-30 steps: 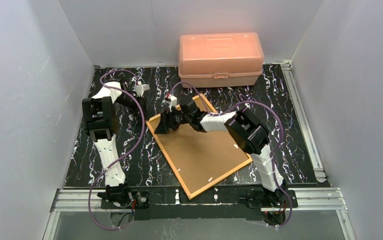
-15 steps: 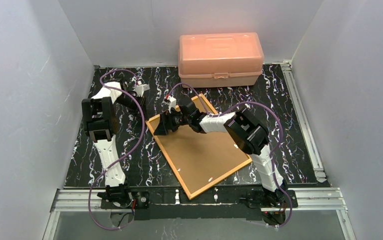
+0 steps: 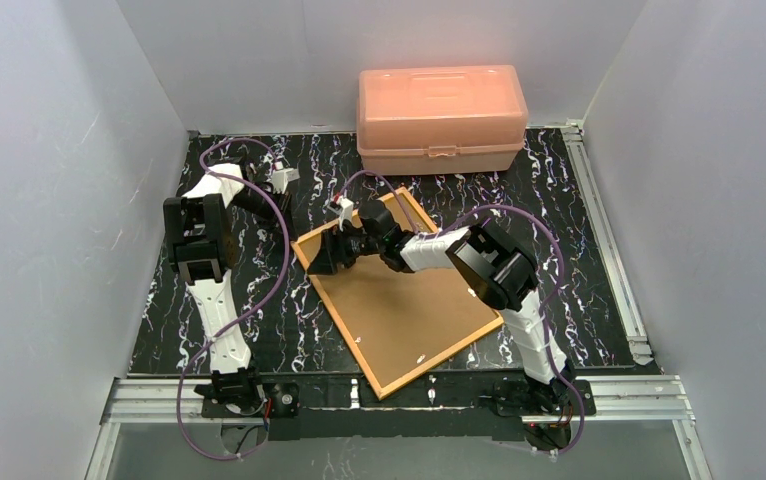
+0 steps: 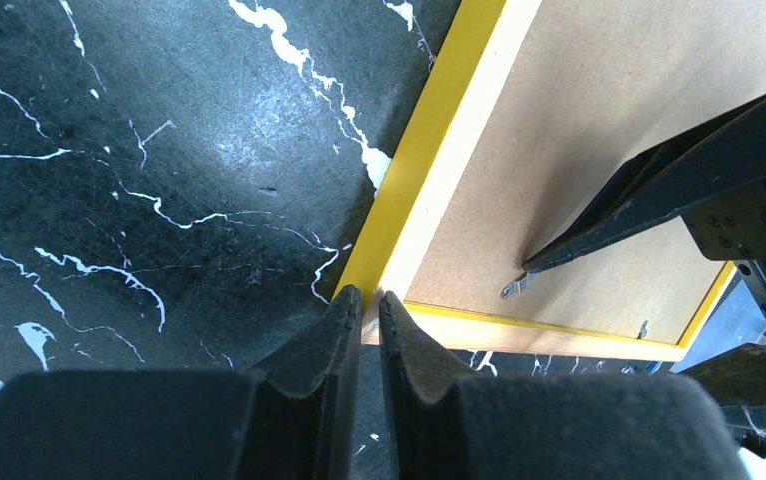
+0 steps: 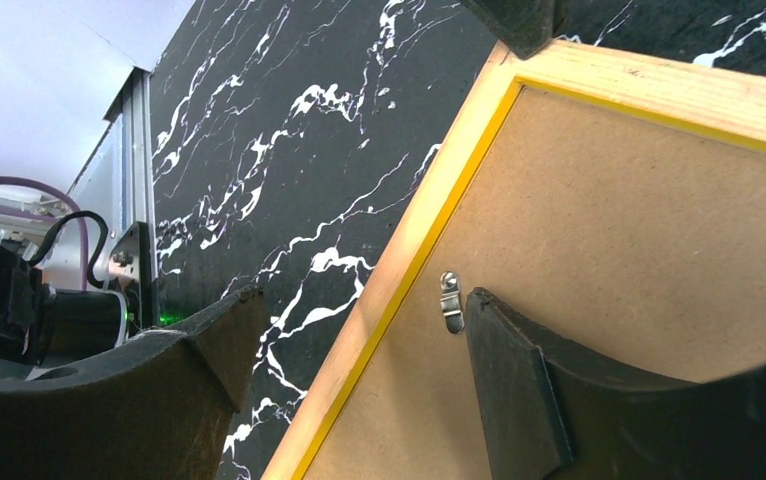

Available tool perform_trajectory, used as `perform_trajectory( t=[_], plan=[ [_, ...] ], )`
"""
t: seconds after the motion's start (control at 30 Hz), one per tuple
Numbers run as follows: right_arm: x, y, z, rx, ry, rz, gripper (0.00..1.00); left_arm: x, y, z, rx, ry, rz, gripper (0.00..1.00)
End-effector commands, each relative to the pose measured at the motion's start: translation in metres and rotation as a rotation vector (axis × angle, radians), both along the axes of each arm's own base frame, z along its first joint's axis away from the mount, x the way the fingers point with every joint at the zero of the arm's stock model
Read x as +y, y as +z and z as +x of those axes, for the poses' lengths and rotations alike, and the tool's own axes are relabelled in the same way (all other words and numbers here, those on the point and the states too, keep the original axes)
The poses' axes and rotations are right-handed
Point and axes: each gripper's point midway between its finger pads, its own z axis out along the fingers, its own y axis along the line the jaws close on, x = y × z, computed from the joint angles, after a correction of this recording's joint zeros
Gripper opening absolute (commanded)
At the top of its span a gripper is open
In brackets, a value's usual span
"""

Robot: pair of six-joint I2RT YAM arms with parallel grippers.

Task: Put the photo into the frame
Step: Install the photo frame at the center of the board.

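Jaws of the right gripper [image 5: 361,305] stand spread wide and hold nothing. They straddle the long left edge of the frame [image 3: 414,305], which lies back-up on the table [image 5: 289,150]. One finger [image 5: 519,400] sits over the brown backing, the other [image 5: 159,390] over the marbled surface outside the yellow border. Between them, just beside the inner fingertip, we find a small metal clip [image 5: 449,300]; whether the finger touches it we cannot tell. We judge that the next move turns on this relation, since the clip lies inward of the edge and close against the inner finger.

From the overhead view, the frame's long axis runs from far-left to near-right, and the right gripper works near its far end. Farther off, the left gripper [image 4: 367,298] has its fingers pressed together on nothing, pointing at the frame's left corner and touching it. We therefore take the right arm to be the nearer to the clip. At the back stands a salmon-pink box [image 3: 441,118].

We see no photo in any view.
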Motion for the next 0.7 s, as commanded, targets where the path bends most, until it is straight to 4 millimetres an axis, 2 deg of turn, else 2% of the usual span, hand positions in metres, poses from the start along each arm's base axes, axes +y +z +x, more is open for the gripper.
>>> perform_trajectory(
  t=[0.0,0.4,0.67],
  plan=[
    [-0.002,0.003,-0.020,0.025,0.032,-0.007,0.82,0.001,0.017,-0.007,-0.020,-0.011,0.025,0.10],
    [-0.002,0.016,-0.027,0.026,0.032,0.011,0.81,0.000,0.019,-0.005,-0.026,-0.008,0.024,0.09],
    [0.003,0.014,-0.024,0.038,0.027,0.017,0.81,0.000,0.019,-0.008,-0.025,-0.009,0.022,0.10]
  ],
)
